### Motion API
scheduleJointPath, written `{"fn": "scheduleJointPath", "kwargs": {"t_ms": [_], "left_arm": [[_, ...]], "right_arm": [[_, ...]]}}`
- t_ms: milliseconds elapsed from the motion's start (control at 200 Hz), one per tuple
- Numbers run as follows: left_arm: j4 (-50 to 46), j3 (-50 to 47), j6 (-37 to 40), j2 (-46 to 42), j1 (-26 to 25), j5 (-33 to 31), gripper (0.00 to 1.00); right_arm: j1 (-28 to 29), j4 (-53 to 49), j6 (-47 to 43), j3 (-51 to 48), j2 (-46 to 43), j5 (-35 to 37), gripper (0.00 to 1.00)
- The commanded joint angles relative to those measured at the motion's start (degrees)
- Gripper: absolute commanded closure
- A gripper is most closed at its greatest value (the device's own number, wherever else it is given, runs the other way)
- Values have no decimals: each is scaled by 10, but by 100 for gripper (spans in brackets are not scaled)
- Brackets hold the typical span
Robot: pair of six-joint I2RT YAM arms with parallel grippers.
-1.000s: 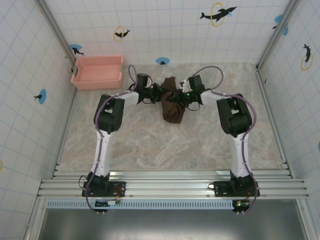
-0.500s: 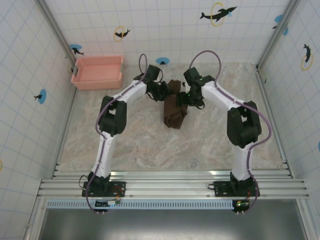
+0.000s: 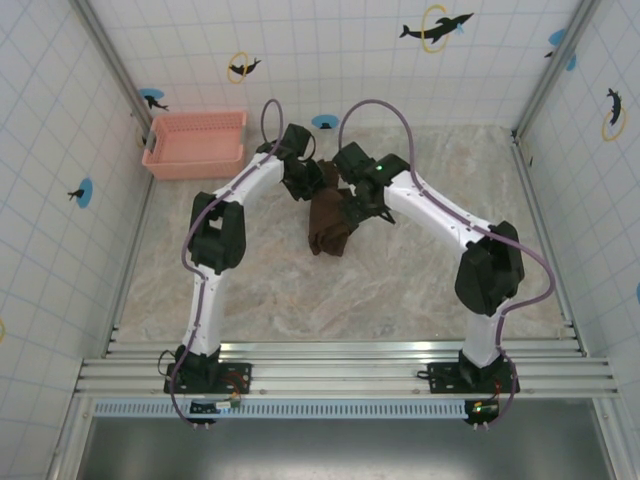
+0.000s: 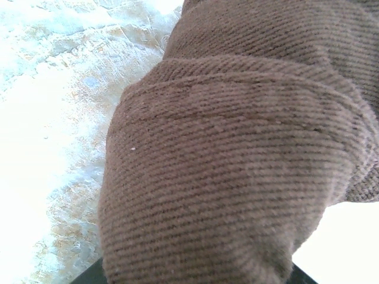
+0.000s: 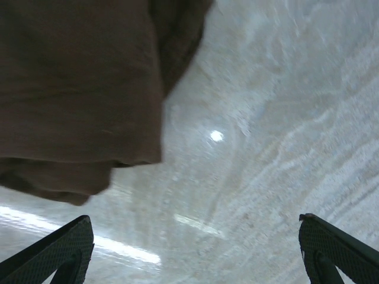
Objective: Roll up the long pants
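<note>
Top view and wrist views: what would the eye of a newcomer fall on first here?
The dark brown pants catch the eye first, a bunched bundle in the middle of the marble table. In the right wrist view the right arm's jaws stand wide open over bare table, with the cloth at the upper left. A pink basket sits in the far left corner.

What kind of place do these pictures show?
Probably a robot test cell dressed like a bathroom: white tiled walls with dolphin stickers enclose a marble-patterned table, two arms stand bolted to a metal rail at its near edge, and a pink basket sits in the far left corner.
</note>
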Motion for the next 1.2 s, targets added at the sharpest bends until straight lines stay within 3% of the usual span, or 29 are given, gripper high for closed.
{"fn": "scheduleJointPath", "kwargs": {"t_ms": [0, 485, 911, 1196], "left_arm": [[-38, 11, 8, -26, -5, -21, 100], [-33, -4, 4, -34, -6, -17, 100], [-27, -13, -12, -33, -6, -5, 100], [-9, -33, -34, -42, -6, 13, 100]], "right_arm": [[9, -16, 26, 53, 11, -32, 8], [50, -38, 34, 194, 165, -48, 8], [80, -65, 17, 252, 275, 73, 8], [88, -39, 9, 227, 325, 94, 10]]}}
